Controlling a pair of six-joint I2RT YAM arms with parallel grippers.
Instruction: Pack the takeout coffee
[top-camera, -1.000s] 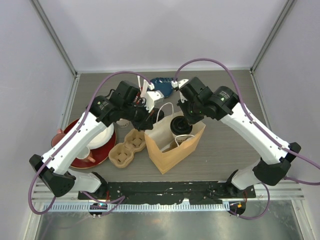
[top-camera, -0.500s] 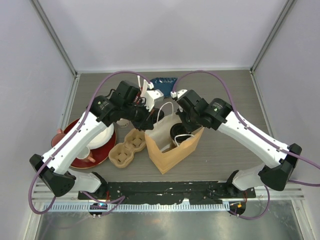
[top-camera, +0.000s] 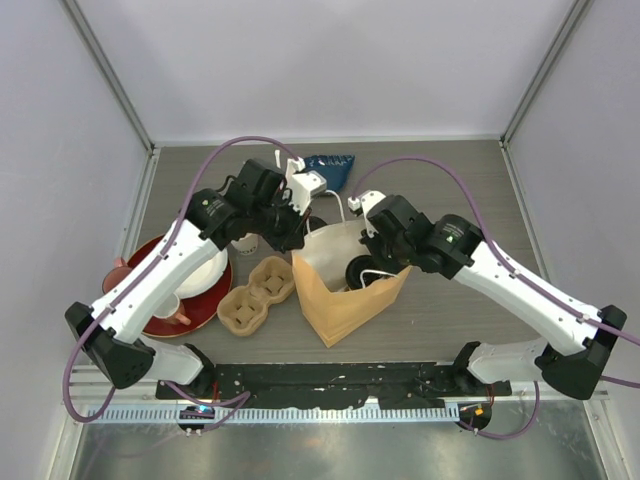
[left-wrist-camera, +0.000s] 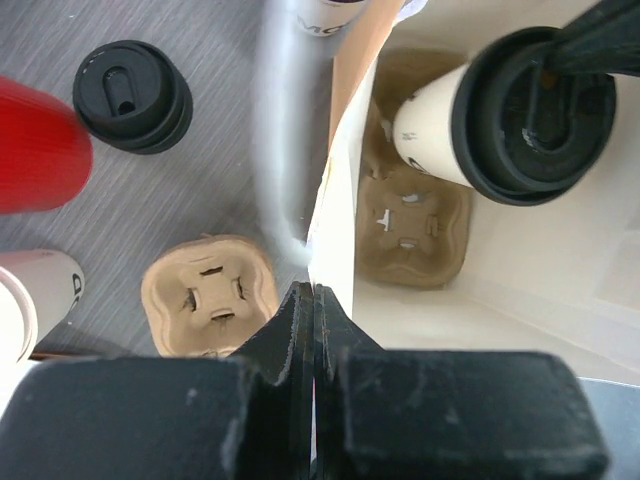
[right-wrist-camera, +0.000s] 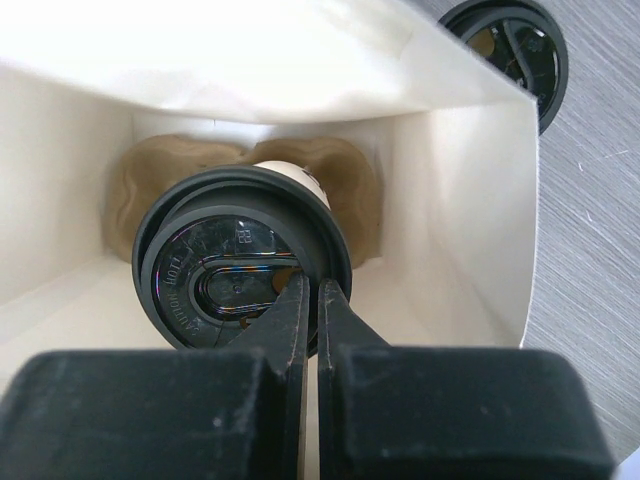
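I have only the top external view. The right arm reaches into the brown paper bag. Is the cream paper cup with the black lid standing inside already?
Observer: No. The right gripper holds the cream paper cup by its black plastic lid, tilted over a brown pulp carrier on the brown paper bag's floor.
Operator: Does the left gripper hold the bag?
Observer: Yes, it is shut on the bag's upper edge.
Operator: Any other lidded cup outside?
Observer: One black-lidded cup, beside a red cup.

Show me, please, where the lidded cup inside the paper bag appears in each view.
Top external: lidded cup at centre, inside the open paper bag.
Left wrist: upper right.
Right wrist: centre, right gripper pinching its lid.
Shared landmark: the paper bag, around it in all three.
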